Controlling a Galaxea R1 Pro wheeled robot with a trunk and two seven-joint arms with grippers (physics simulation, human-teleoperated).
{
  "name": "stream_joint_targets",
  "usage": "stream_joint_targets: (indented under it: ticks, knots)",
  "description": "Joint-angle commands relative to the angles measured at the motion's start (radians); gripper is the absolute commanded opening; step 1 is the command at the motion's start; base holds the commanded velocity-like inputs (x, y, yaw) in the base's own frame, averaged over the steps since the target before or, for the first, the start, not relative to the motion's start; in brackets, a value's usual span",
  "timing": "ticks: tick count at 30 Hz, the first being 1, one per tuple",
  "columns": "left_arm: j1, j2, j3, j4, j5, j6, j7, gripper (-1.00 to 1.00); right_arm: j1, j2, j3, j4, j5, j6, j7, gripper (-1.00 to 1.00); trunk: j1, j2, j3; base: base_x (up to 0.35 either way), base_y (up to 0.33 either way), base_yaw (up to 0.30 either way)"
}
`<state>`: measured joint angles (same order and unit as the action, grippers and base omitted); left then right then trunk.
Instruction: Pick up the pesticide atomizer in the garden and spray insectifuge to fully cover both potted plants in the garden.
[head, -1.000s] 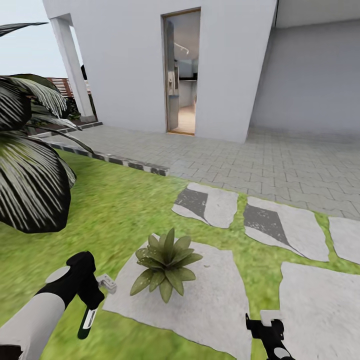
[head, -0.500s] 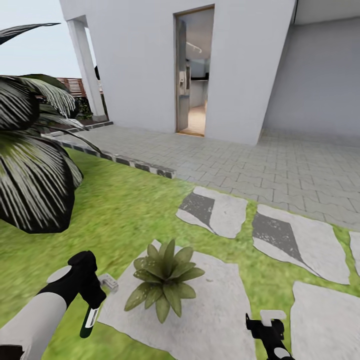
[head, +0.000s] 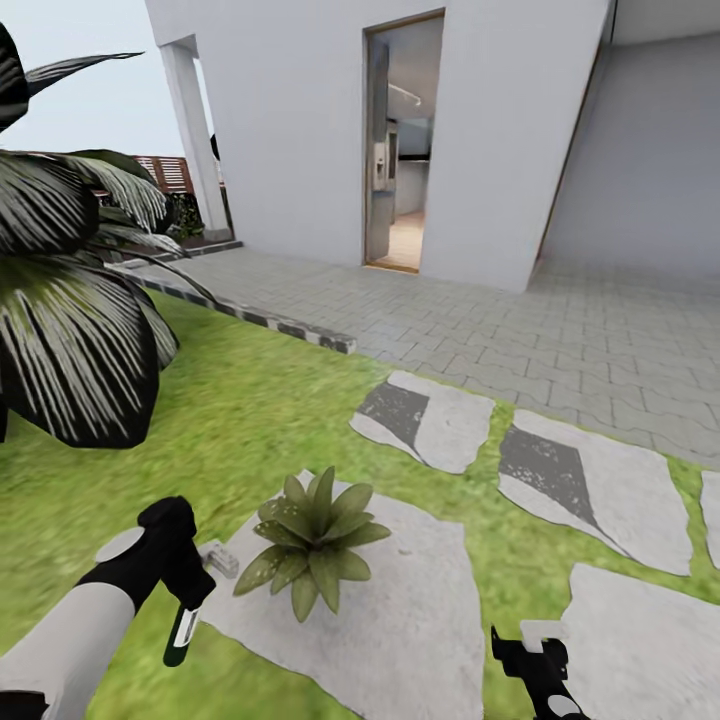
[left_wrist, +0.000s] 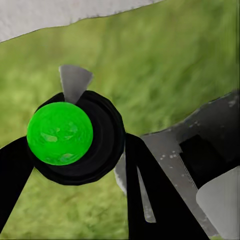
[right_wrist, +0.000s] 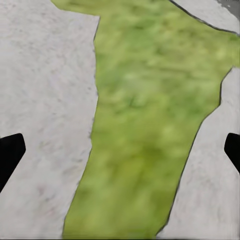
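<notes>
At lower left, the pesticide atomizer (head: 181, 632) is clenched in the left tool (head: 185, 598), just beside the potted plant (head: 310, 540); spraying is judged next. The right tool (right_wrist: 120, 150) is spread, released.

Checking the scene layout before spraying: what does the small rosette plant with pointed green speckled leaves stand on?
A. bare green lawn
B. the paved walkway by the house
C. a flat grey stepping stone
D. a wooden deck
C: in the head view the potted plant sits on a flat grey stepping stone set in the lawn, well short of the paved walkway.
</notes>
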<state>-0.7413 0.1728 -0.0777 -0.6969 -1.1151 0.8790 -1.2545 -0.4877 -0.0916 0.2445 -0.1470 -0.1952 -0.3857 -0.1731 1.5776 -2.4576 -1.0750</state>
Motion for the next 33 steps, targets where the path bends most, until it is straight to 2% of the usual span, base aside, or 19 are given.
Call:
stream_joint_targets:
  ticks: [1, 9, 17, 29, 33]
  knots:
    - [-0.001, -0.001, -0.004, -0.012, -0.008, 0.01, -0.01, -1.0, 0.0, 0.0, 0.009, 0.0, -0.009, -0.002, -0.003, 1.0, -0.001, 0.0, -0.001, -0.222, -0.204, 0.222]
    - [-0.001, -0.012, -0.004, -0.027, -0.007, 0.012, -0.01, -1.0, 0.0, -0.005, 0.009, 0.001, -0.008, -0.002, -0.002, 1.0, -0.001, 0.0, -0.001, -0.069, -0.252, 0.038]
    - [-0.001, -0.015, -0.004, -0.026, -0.005, 0.012, -0.01, -1.0, 0.0, -0.003, 0.009, 0.0, -0.009, -0.002, -0.002, 1.0, -0.001, 0.0, -0.001, 0.082, -0.272, 0.013]
    - [0.002, -0.012, -0.004, -0.017, -0.005, 0.012, -0.01, -1.0, 0.0, -0.001, 0.009, 0.0, -0.009, -0.002, -0.003, 1.0, -0.001, 0.0, -0.001, 0.038, -0.27, 0.253]
    - [0.002, -0.012, -0.003, -0.015, -0.005, 0.012, -0.01, -1.0, 0.0, -0.001, 0.009, 0.0, -0.009, -0.002, -0.003, 1.0, -0.001, 0.0, -0.001, -0.117, -0.247, 0.277]
